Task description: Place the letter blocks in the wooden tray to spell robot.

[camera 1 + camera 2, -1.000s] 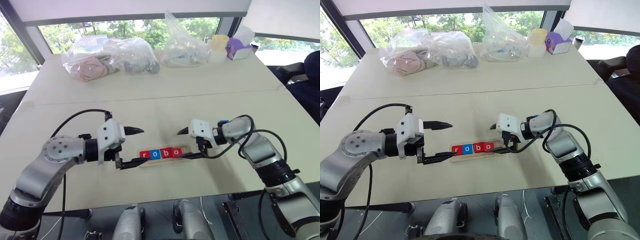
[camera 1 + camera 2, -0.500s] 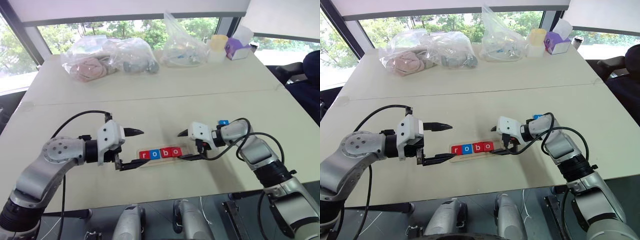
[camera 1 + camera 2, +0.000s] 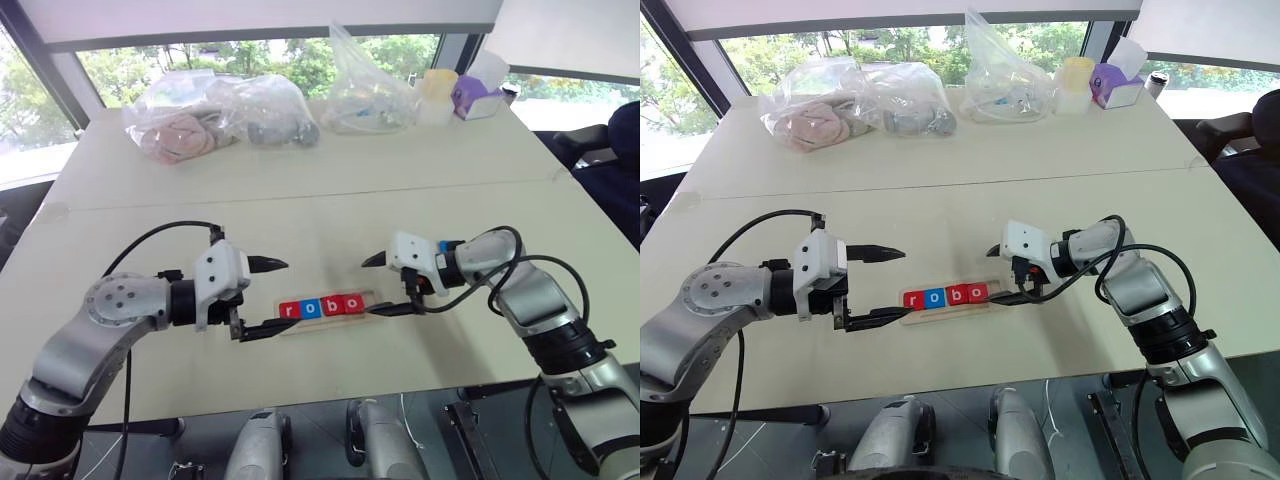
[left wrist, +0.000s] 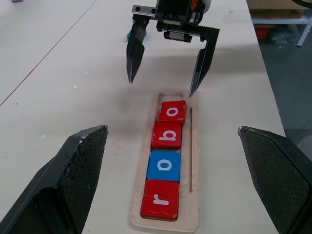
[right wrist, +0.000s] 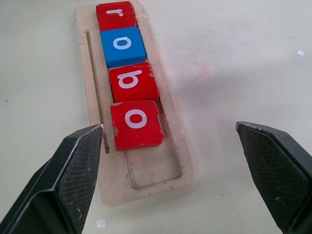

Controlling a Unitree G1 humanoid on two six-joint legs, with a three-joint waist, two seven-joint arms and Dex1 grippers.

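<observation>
The wooden tray [image 5: 168, 146] lies on the counter [image 3: 330, 200] between the two grippers, holding four letter blocks [image 4: 165, 165] reading r, o, b, o. The left gripper [image 3: 268, 296] and right gripper [image 3: 385, 285] hover at opposite ends, jaws apart and empty.

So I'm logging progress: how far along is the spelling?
Done: four square letter blocks, r, o, b, o, lie in the long light-wood tray. In hand: nothing; both grippers' jaws are open and empty. Left: the last slot, by the right gripper, needs the t.
</observation>
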